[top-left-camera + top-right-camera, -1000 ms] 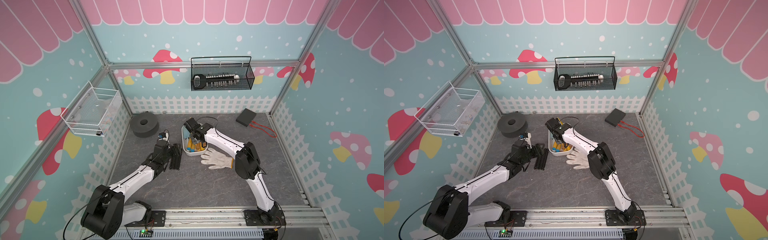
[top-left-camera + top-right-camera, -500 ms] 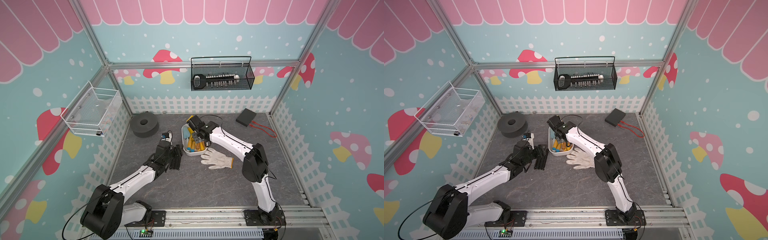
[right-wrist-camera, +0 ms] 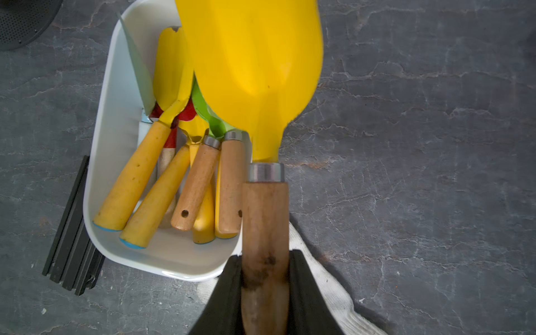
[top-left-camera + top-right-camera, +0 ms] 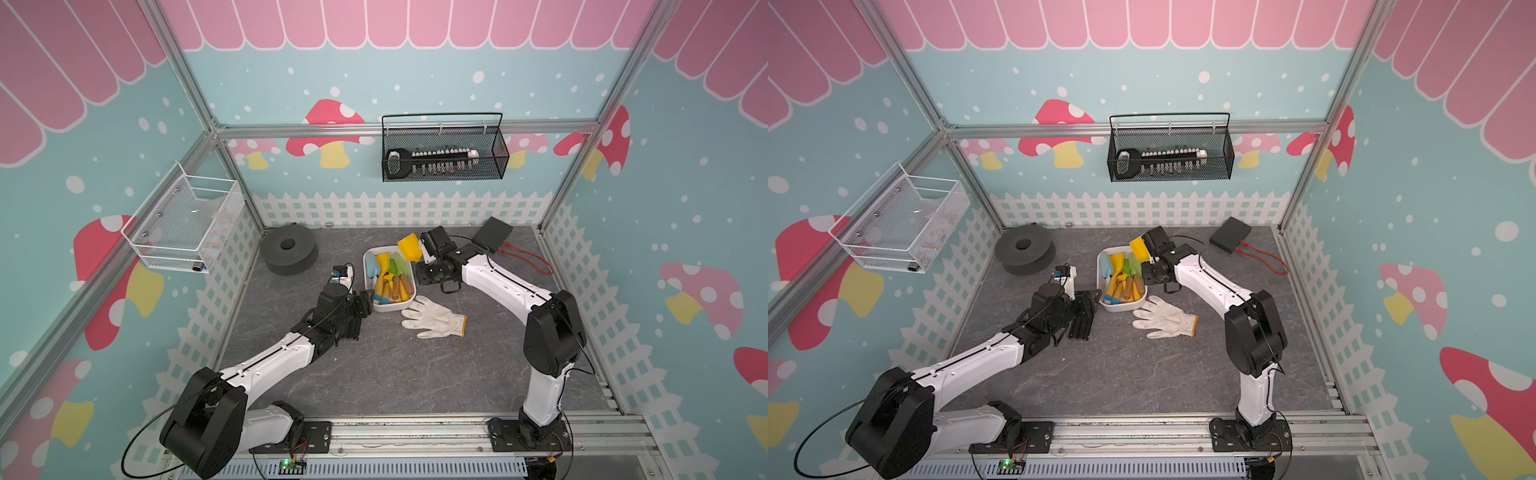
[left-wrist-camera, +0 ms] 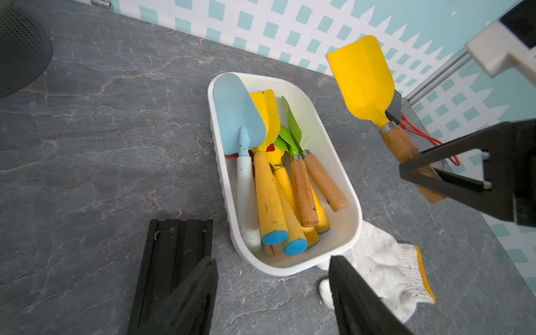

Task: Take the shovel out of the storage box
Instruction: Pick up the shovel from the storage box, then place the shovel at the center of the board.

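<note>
Shovel [image 3: 253, 72] tight between right fingers [image 3: 227, 293]

The left arm [image 4: 270, 361] and right arm [image 4: 498, 282] share white shells, black joints, thin black cables.

No readable text, label or number — anywhere shown.

Camera set: one overhead stereo pair, one camera per wrist.
Both top views look down from high up onto the whole grey marbled tabletop [image 4: 395, 374], far off and nearly alike. The left wrist view looks close and slantwise along the white smooth plastic rectangular tub [image 5: 314, 127]. The right wrist view looks down, nearest of all, along the yellow-bladed wooden-handled shovel [image 3: 255, 72]. All four share the tub.
</note>
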